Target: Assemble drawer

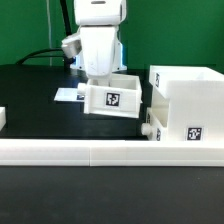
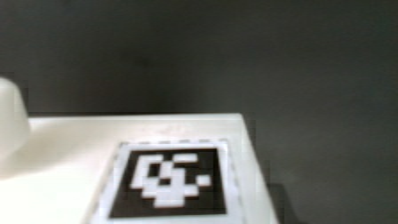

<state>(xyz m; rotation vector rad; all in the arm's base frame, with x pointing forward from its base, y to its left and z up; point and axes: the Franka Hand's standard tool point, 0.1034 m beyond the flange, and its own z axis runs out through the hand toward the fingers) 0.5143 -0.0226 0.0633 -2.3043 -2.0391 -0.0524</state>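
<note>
A small white open-top tray (image 1: pixel 112 97) with a black-and-white tag on its front hangs tilted just above the black table in the middle of the exterior view. My gripper (image 1: pixel 99 80) reaches down onto its back wall and is shut on it; the fingertips are hidden behind the tray. The large open-fronted box shell (image 1: pixel 186 98) stands at the exterior view's right, close beside the tray. A small white part (image 1: pixel 150 128) juts out at the shell's lower left. The wrist view shows only the tray's tagged white face (image 2: pixel 169 175), blurred, with no fingers in sight.
The long low white border wall (image 1: pixel 100 151) runs across the front. The marker board (image 1: pixel 67 95) lies flat behind the tray at the exterior view's left. A white piece (image 1: pixel 3 118) sits at the exterior view's left edge; a white rounded shape (image 2: pixel 9 120) shows in the wrist view.
</note>
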